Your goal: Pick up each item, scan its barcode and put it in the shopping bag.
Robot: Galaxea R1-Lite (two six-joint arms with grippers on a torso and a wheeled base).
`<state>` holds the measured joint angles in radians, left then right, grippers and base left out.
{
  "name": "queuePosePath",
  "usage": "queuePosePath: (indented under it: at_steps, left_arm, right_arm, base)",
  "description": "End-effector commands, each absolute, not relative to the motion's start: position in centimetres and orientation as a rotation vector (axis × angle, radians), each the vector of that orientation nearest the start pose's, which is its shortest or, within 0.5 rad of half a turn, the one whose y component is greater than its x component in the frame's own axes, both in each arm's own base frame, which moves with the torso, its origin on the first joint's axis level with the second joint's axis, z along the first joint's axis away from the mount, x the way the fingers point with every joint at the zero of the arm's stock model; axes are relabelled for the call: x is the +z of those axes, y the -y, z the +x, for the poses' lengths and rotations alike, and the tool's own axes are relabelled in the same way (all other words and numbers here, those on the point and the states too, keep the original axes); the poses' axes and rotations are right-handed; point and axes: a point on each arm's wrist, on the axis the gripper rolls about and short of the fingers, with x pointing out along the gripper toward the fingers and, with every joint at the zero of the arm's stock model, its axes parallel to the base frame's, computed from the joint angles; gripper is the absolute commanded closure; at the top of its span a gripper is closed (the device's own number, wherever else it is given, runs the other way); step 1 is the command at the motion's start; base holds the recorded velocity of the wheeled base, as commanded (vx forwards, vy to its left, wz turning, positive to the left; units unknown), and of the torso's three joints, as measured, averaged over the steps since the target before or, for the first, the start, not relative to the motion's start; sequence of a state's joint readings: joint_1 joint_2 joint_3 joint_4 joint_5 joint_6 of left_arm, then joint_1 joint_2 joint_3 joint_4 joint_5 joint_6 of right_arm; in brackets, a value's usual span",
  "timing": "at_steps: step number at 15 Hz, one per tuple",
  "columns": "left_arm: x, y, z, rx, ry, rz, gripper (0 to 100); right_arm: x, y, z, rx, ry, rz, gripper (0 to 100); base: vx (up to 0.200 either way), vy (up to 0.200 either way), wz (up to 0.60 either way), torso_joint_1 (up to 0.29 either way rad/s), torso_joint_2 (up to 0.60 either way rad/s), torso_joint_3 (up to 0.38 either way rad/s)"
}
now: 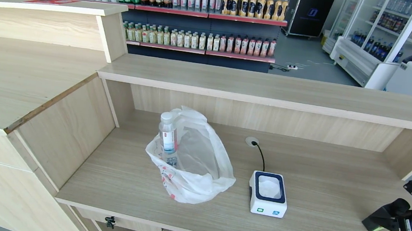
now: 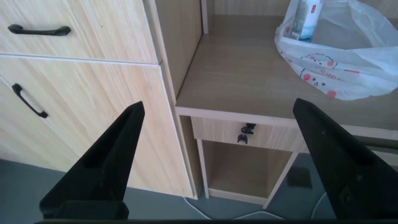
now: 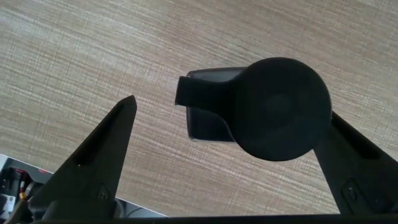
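A white plastic shopping bag (image 1: 191,172) stands open on the wooden desk (image 1: 337,192), left of centre, with a clear water bottle (image 1: 168,136) upright inside it. To its right sits the white barcode scanner (image 1: 268,193) with a blue-rimmed window. My right gripper (image 1: 376,224) hovers low over the desk's right end. In the right wrist view it (image 3: 231,107) is open, its fingers either side of a dark round-topped object (image 3: 273,109) against the desk top. My left gripper (image 2: 217,106) is open and holds nothing, raised in front of the desk, with the bag (image 2: 348,56) and bottle (image 2: 306,22) beyond.
A black cable (image 1: 261,158) runs from the scanner to a grommet (image 1: 252,141). A raised counter ledge (image 1: 271,90) walls the desk's back, and a tall side panel (image 1: 68,131) closes its left. Drawers with black handles (image 2: 38,29) stand on the left. A key (image 2: 247,132) hangs from the desk drawer.
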<state>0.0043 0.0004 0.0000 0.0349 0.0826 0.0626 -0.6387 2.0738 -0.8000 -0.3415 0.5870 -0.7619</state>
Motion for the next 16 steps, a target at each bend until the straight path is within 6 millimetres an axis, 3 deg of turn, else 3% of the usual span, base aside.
queuePosePath:
  at_steps: [1,10,16]
  left_arm:
    - [7.2,-0.2,-2.3,0.086,-0.038,0.064,0]
    - [7.2,-0.2,-2.3,0.086,-0.04,0.064,0]
    - [7.2,-0.2,-2.3,0.086,-0.038,0.064,0]
  right_arm:
    - [3.6,18.3,27.2,0.249,-0.72,-0.188,0]
    - [3.1,18.0,28.5,0.266,-0.689,-0.222,0]
    - [1.5,17.2,30.1,0.323,-0.664,-0.237,0]
  base:
    - [0.0,0.0,0.0,0.0,0.0,0.0]
    - [0.0,0.0,0.0,0.0,0.0,0.0]
    - [0.0,0.0,0.0,0.0,0.0,0.0]
